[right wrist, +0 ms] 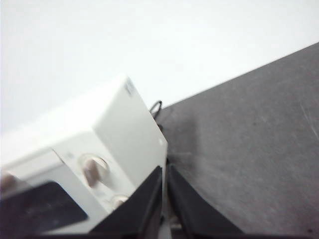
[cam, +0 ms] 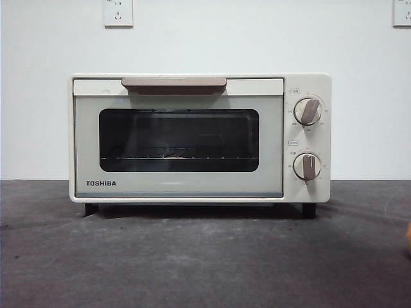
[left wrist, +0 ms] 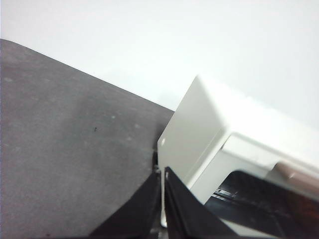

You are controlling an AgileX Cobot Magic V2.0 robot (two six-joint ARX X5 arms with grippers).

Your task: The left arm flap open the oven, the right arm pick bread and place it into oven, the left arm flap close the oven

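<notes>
The cream-white TOSHIBA oven stands in the middle of the dark table with its door shut and its pinkish bar handle at the top. Nothing shows on the rack behind the glass. My left gripper is shut and empty, off the oven's left side. My right gripper is shut and empty, off the oven's right side, near the knobs. Neither arm shows in the front view. A thin orange sliver at the right edge could be the bread; too little shows to tell.
The dark grey table spreads in front of the oven and to both sides. A white wall with two sockets stands behind. A black cable shows behind the oven's right rear corner.
</notes>
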